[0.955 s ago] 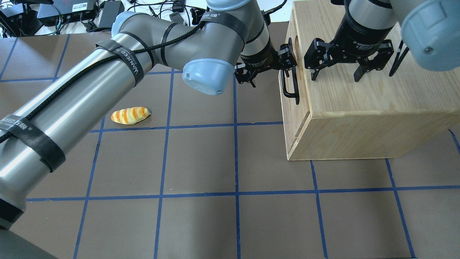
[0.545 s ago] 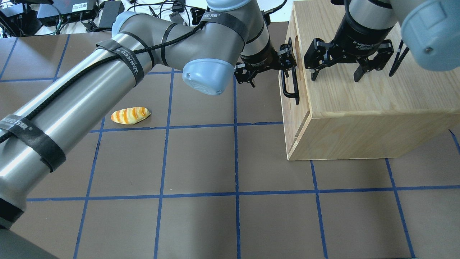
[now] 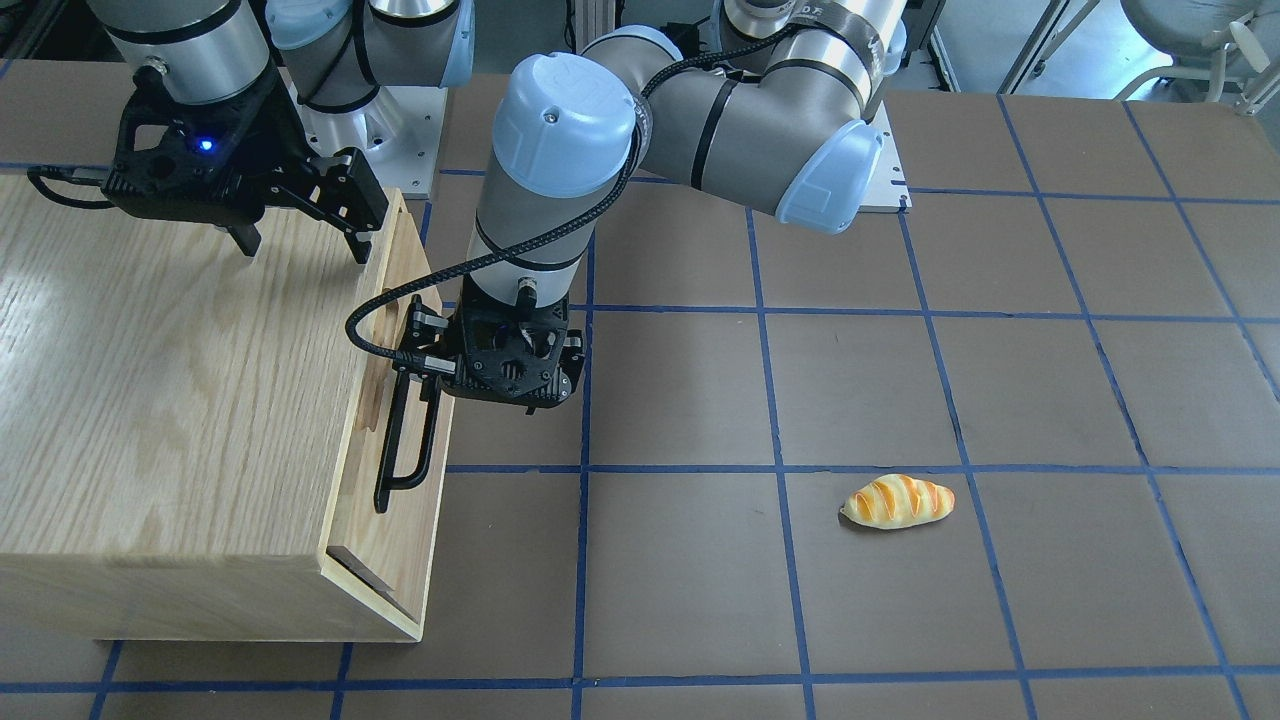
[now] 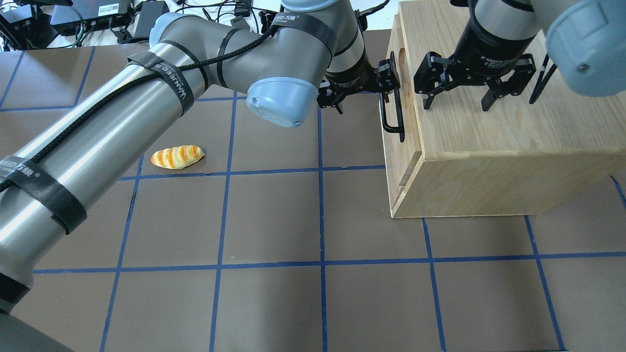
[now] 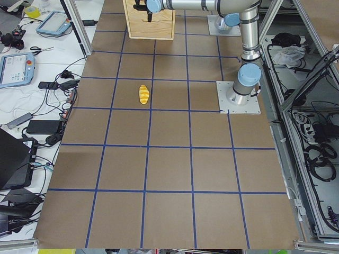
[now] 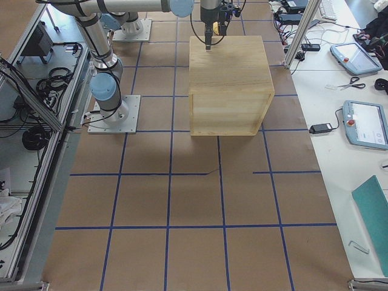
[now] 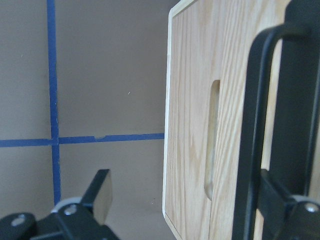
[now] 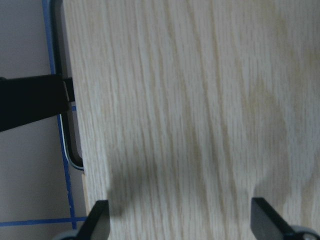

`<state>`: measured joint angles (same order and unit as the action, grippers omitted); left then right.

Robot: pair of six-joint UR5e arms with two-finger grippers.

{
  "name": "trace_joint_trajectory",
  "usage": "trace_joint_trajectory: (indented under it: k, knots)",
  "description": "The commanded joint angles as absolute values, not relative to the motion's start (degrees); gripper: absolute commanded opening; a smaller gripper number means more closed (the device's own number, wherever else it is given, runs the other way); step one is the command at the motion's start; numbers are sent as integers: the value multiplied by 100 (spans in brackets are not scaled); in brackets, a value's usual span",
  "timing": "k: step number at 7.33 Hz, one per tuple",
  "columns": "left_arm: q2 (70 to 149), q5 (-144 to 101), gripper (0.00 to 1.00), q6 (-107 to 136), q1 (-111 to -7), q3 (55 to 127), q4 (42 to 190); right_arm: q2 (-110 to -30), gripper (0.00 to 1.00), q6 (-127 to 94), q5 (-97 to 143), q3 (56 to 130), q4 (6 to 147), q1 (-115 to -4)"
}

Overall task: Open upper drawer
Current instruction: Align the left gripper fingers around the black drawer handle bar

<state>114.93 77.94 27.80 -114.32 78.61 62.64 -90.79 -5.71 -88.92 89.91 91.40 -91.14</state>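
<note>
The upper drawer's light-wood front (image 4: 413, 146) (image 3: 400, 540) stands a little out from the oak cabinet (image 4: 489, 146) (image 3: 170, 400). It has a black bar handle (image 4: 391, 115) (image 3: 405, 440) (image 7: 250, 125) and an oblong slot (image 7: 212, 140). My left gripper (image 4: 364, 90) (image 3: 495, 380) (image 7: 185, 190) is open. One of its fingers (image 7: 280, 200) is hooked behind the handle; the other (image 7: 102, 187) is out over the table. My right gripper (image 4: 457, 100) (image 3: 300, 240) is open, with its fingertips down on the cabinet's top near the front edge.
A toy bread loaf (image 4: 177, 157) (image 3: 898, 501) lies on the brown mat to the left of the cabinet, apart from both arms. Blue tape lines grid the mat. Cables and power bricks lie beyond the far-left table edge (image 4: 73, 24).
My left gripper has moved slightly away from the cabinet with the handle, and the drawer front has come out a little. The right gripper has not moved.
</note>
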Motion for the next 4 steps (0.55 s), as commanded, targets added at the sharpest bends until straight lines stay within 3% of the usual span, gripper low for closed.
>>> trace_joint_trajectory:
  k: [1, 4]
  knots:
    - [11444, 7875, 100, 2646, -11426, 7857, 6267, -9079, 100, -571, -8886, 8991, 9141, -9114]
    - [11408, 7927, 100, 2541, -11391, 7849, 6319, -9079, 100, -571, -8886, 8991, 9141, -9114]
